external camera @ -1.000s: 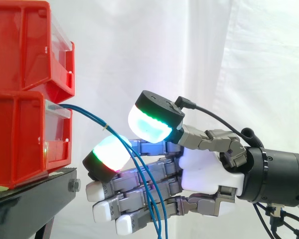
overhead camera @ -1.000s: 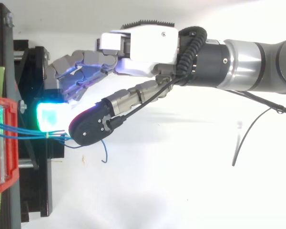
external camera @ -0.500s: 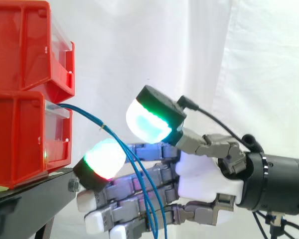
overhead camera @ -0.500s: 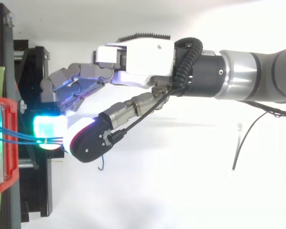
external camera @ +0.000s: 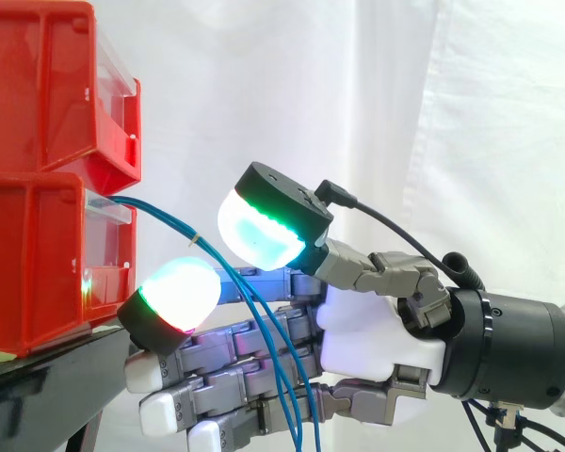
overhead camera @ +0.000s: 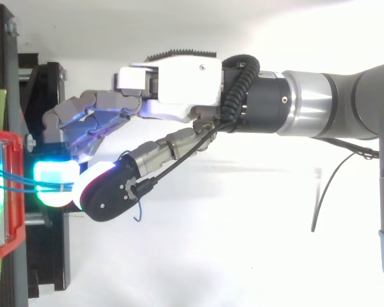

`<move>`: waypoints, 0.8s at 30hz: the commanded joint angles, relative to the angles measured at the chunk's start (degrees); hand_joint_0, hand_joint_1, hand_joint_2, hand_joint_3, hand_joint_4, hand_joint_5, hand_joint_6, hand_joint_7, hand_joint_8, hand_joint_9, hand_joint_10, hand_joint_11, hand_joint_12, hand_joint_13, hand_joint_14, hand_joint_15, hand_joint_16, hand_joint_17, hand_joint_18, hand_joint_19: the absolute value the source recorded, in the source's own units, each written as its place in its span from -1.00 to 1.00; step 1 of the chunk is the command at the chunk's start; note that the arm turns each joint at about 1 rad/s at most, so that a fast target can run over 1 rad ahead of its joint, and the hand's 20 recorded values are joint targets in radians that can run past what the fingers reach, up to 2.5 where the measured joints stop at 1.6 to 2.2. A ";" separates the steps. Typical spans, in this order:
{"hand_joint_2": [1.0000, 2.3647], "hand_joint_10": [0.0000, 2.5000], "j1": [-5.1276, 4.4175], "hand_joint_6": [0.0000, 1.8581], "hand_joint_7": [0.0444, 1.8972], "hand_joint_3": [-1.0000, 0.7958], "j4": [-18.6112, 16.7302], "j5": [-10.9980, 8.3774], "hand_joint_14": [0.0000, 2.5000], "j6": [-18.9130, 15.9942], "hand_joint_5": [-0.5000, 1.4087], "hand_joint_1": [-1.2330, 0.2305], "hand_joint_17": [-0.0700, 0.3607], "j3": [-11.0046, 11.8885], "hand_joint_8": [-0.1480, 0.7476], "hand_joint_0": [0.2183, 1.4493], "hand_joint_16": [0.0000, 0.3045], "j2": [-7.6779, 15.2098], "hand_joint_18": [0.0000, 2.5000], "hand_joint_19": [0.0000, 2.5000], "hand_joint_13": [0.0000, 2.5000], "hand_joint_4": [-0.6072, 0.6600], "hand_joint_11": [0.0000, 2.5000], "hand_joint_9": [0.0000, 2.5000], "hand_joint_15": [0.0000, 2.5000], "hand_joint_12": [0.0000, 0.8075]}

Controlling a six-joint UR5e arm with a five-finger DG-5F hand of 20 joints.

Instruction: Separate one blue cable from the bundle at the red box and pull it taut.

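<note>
Cramped at the bins, free room toward the upper right.

In the side view the red bins [external camera: 47, 217] and the black stand [external camera: 66, 377] block the left edge. From the lower bin the blue cables [external camera: 194, 240] arc down across the narrow gap at centre. The hand [external camera: 377, 330], fingers stretched out and apart, takes up the lower centre, close to the stand. Upper centre and upper right, before the white curtain [external camera: 471, 113], are free. In the top view the lower middle and lower right lie free.

Side view: level, close, looking across at the red plastic bins [external camera: 47, 254].
Top view: overhead, close, looking down.
Shared: bins' front, hand [external camera: 377, 330].
</note>
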State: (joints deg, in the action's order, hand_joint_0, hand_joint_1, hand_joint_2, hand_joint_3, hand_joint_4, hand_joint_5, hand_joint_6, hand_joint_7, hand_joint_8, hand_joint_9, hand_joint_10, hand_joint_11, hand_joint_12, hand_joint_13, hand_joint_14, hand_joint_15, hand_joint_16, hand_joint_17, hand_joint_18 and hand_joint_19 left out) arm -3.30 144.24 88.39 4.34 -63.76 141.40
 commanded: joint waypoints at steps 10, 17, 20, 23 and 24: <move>-0.98 -0.99 -0.04 -0.32 0.09 -0.27 -0.10 0.90 -0.99 0.23 -0.65 -0.15 -0.13 0.22 0.06 -0.34 -0.66 0.01 -0.54 -0.50 -0.47 0.24 -0.60 -0.54 -0.65 -0.05; -0.98 -0.99 0.14 -0.27 0.03 -0.16 -0.19 1.43 -0.99 0.23 -0.66 -0.20 -0.13 0.22 0.06 -0.31 -0.66 0.01 -0.53 -0.50 -0.47 0.23 -0.60 -0.54 -0.65 -0.05; -0.98 -0.99 0.14 -0.25 0.00 -0.14 -0.19 1.43 -0.99 0.23 -0.66 -0.22 -0.13 0.22 0.06 -0.30 -0.66 0.01 -0.53 -0.49 -0.47 0.24 -0.60 -0.54 -0.64 -0.05; -0.98 -0.99 0.14 -0.24 -0.01 -0.18 -0.19 1.43 -0.99 0.23 -0.66 -0.22 -0.13 0.22 0.05 -0.31 -0.66 0.01 -0.53 -0.49 -0.47 0.23 -0.60 -0.54 -0.64 -0.05; -0.98 -0.99 0.14 -0.24 -0.01 -0.20 -0.19 1.43 -0.99 0.23 -0.66 -0.22 -0.13 0.40 0.06 -0.31 -0.66 0.01 -0.53 -0.49 -0.47 0.24 -0.60 -0.54 -0.65 -0.05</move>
State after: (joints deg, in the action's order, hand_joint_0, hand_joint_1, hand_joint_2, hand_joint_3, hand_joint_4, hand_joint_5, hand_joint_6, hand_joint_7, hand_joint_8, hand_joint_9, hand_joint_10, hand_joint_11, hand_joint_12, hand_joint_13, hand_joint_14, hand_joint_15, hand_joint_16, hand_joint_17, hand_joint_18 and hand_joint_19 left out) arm -3.18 144.06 89.83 4.58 -63.53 141.42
